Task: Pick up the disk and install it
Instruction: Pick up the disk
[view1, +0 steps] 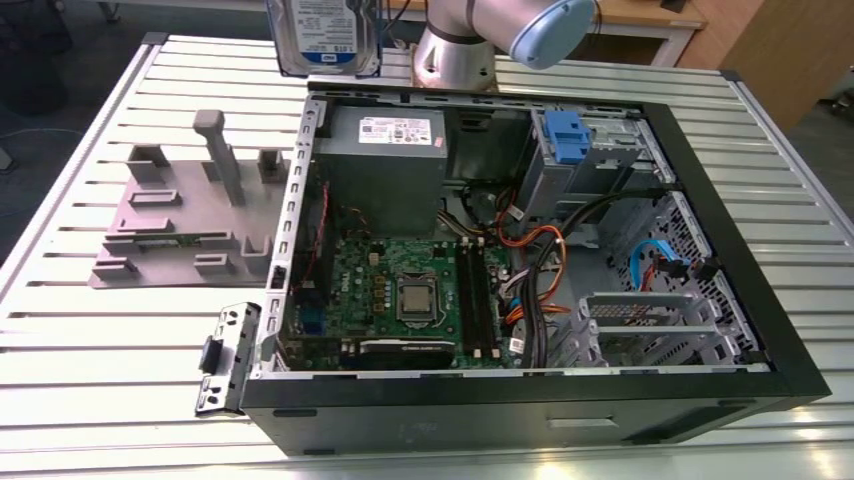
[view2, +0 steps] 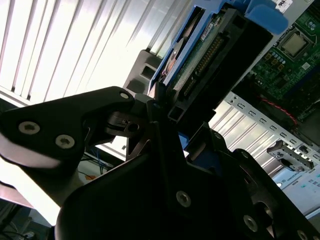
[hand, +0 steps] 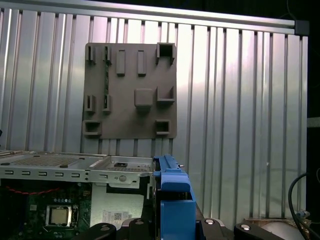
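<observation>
An open computer case (view1: 694, 330) lies on its side on a slatted table (view1: 80, 330). A stand (view1: 187, 215) sits just beside it on the exterior view's left, and the arm's base (view1: 454, 60) stands behind it. The disk (view1: 324, 35), clasped in the gripper (view2: 175, 117), hangs above the table's far edge near the case's corner on the stand's side. Inside the case, a power-supply box (view1: 387, 150) sits behind the circuit board (view1: 400, 290).
</observation>
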